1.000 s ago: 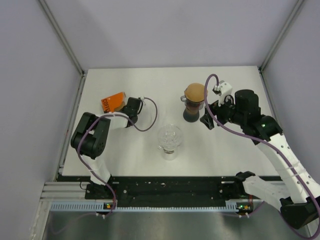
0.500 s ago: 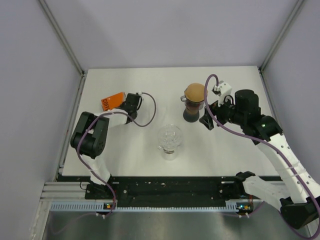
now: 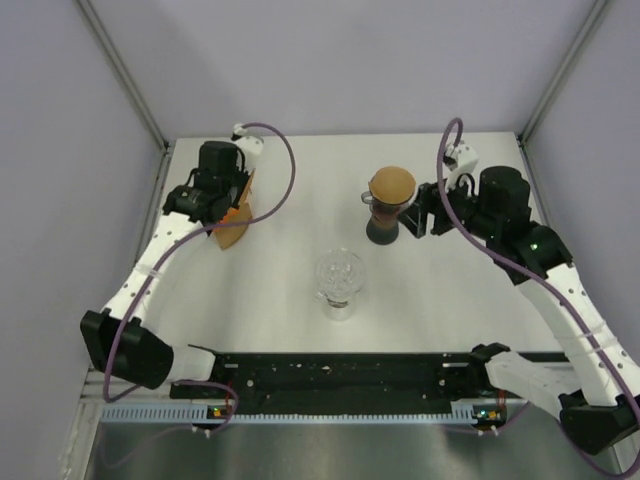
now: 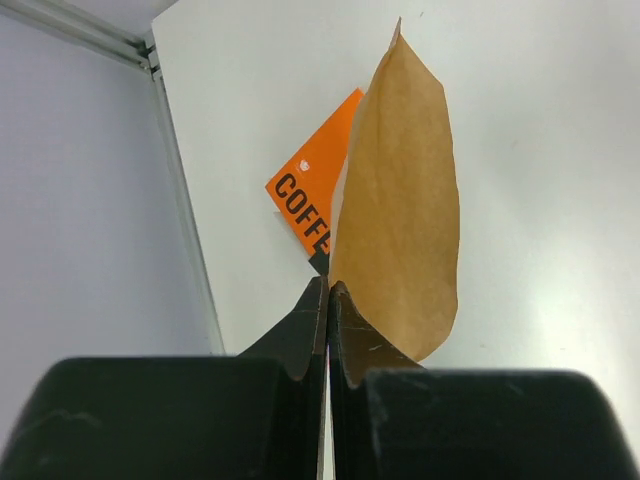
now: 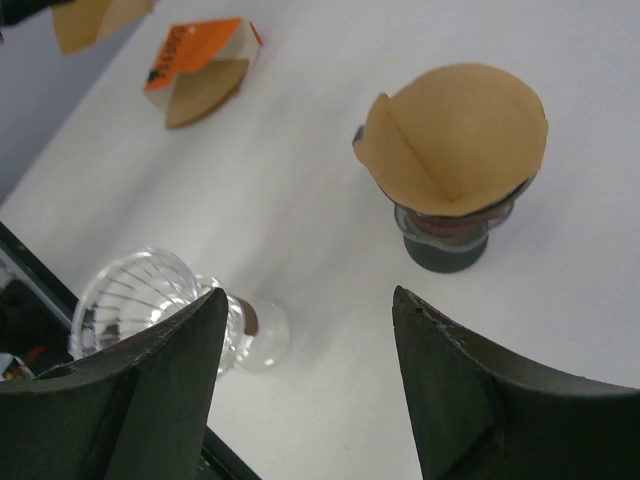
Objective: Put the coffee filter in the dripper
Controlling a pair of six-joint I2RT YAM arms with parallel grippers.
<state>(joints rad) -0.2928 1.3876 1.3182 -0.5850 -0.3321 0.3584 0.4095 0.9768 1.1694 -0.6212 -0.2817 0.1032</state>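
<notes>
My left gripper [image 4: 328, 285] is shut on the lower edge of a brown paper coffee filter [image 4: 400, 220] and holds it above the orange filter packet [image 4: 310, 195]. In the top view the left gripper [image 3: 228, 212] and the held filter [image 3: 233, 232] are at the far left of the table. A clear glass dripper [image 3: 340, 278] stands empty at the centre front. A dark dripper [image 3: 388, 225] holds another brown filter [image 3: 391, 186]. My right gripper [image 5: 310, 310] is open and empty, just right of the dark dripper [image 5: 447, 240].
The orange packet [image 5: 195, 55] lies on the table with more filters [image 5: 205, 88] sticking out of it. The glass dripper [image 5: 150, 300] sits near the front edge, by the black rail [image 3: 340, 372]. Enclosure walls stand left, right and behind.
My left arm has risen from low at the packet and now holds one filter in the air above it. My right gripper has shifted slightly back beside the dark dripper.
</notes>
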